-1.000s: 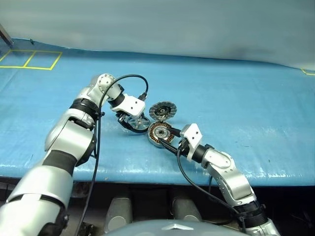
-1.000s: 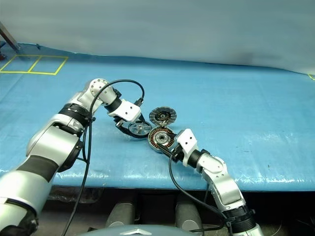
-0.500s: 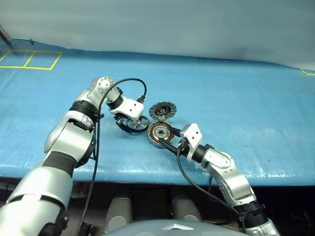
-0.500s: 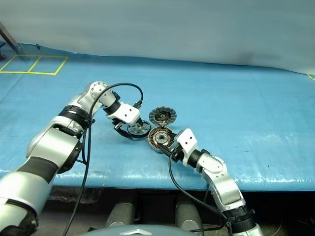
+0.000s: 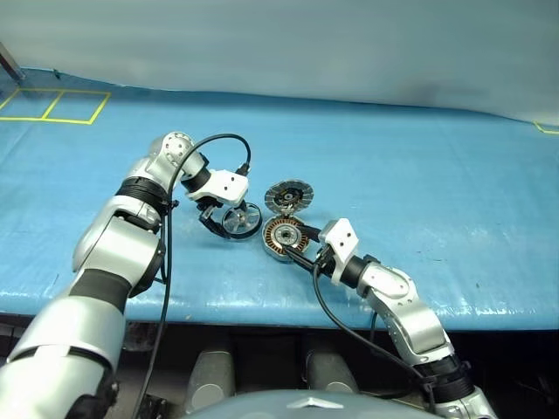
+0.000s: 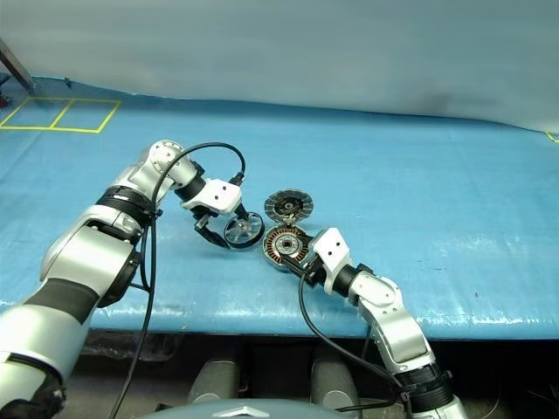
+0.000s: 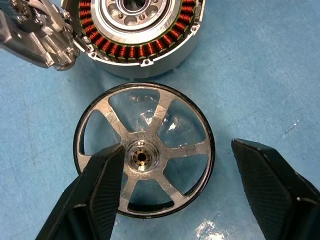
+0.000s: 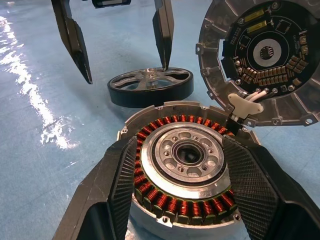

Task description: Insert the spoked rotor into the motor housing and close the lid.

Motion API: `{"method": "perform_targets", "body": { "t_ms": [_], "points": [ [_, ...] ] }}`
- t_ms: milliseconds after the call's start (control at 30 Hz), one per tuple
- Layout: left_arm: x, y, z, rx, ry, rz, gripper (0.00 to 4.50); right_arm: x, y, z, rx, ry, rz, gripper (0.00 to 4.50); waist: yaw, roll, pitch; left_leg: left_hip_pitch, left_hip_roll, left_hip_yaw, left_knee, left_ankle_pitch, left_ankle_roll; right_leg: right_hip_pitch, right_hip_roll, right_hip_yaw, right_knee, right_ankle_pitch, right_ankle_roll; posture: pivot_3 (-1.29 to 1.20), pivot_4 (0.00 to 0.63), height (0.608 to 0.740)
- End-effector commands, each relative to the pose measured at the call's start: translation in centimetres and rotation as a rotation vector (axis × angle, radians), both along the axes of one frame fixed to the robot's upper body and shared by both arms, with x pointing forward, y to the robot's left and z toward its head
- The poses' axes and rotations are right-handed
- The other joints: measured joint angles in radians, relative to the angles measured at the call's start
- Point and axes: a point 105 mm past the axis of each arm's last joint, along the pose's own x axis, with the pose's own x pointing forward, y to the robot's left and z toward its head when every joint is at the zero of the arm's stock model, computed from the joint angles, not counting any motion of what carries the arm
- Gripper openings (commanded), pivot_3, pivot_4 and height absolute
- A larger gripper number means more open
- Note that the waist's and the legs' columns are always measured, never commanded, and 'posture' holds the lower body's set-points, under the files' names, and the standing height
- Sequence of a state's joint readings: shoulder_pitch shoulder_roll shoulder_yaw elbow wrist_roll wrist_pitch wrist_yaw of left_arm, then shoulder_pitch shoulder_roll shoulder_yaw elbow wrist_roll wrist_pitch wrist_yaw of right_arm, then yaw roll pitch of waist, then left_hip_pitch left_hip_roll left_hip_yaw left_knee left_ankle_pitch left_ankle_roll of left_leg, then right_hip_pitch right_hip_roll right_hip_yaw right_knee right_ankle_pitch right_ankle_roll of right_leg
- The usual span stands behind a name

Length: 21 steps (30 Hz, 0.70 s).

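Observation:
The spoked rotor [image 7: 144, 155] lies flat on the blue mat, right beside the motor housing [image 8: 185, 165]. Above it hangs my left gripper [image 5: 223, 220], open. One of its fingers [image 7: 100, 195] sits over the rotor near the hub, and the other stands clear outside the rim. The housing's copper windings face up. My right gripper [image 8: 185, 200] is part open, its fingers reaching over the housing's top. The lid [image 8: 260, 55] stands swung open at the housing's far rim, showing its circuit board.
The blue mat [image 5: 419, 175] stretches wide to the right and behind the parts. Yellow taped squares [image 5: 52, 105] mark the far left corner. The table's front edge [image 5: 262, 305] runs close below the housing. A black cable [image 5: 218, 140] loops over my left wrist.
My left gripper has opened wider around the rotor and rolled a little. The rotor now rests on the mat beside the housing. The right gripper has not moved.

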<state>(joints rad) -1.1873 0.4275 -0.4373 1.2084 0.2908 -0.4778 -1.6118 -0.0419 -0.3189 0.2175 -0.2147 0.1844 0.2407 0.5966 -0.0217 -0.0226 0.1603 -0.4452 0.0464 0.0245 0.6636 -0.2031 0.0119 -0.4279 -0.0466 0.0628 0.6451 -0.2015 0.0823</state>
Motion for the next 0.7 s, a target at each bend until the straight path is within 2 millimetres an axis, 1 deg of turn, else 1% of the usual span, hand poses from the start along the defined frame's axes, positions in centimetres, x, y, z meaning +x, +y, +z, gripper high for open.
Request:
{"method": "perform_targets", "body": {
  "t_ms": [33, 167, 367, 567, 700],
  "points": [
    [0.5, -0.3, 1.6, -0.046, -0.033, 0.014, 4.41, 0.2, 0.2, 1.2, 0.012, -0.055, 0.012, 2.87, 0.0, 0.0, 0.0, 0.0, 0.0, 0.0, 0.0, 0.0, 0.0, 0.0, 0.0, 0.0, 0.0, 0.0, 0.0, 0.0, 0.15, 0.74],
    [1.0, -0.8, 2.5, -0.071, -0.067, 0.028, 4.41, 0.2, 0.2, 1.2, 0.009, -0.055, 0.012, 2.87, 0.0, 0.0, 0.0, 0.0, 0.0, 0.0, 0.0, 0.0, 0.0, 0.0, 0.0, 0.0, 0.0, 0.0, 0.0, 0.0, 0.15, 0.74],
    [1.3, -1.7, 2.8, -0.079, -0.079, 0.024, 4.41, 0.1, 0.1, 1.0, 0.006, -0.054, 0.003, 2.87, 0.001, 0.0, 0.0, 0.0, 0.0, 0.0, 0.0, 0.0, 0.0, 0.0, 0.001, 0.0, 0.0, 0.0, 0.0, 0.0, 0.15, 0.74],
    [1.2, -2.1, 2.3, -0.062, -0.08, 0.009, 4.41, 0.0, 0.0, 1.0, 0.005, -0.059, -0.01, 2.87, -0.001, 0.0, 0.0, 0.0, 0.0, 0.0, 0.0, 0.0, 0.0, 0.0, 0.001, 0.0, 0.0, 0.0, 0.0, 0.0, 0.15, 0.74],
    [1.0, -1.8, 1.6, -0.027, -0.07, 0.001, 4.41, 0.0, -0.2, 1.0, 0.005, -0.062, -0.019, 2.87, -0.002, 0.0, 0.0, 0.0, 0.0, -0.001, 0.0, 0.0, 0.0, 0.0, 0.001, 0.001, 0.0, 0.0, 0.0, 0.0, 0.15, 0.74]
  ]
}}
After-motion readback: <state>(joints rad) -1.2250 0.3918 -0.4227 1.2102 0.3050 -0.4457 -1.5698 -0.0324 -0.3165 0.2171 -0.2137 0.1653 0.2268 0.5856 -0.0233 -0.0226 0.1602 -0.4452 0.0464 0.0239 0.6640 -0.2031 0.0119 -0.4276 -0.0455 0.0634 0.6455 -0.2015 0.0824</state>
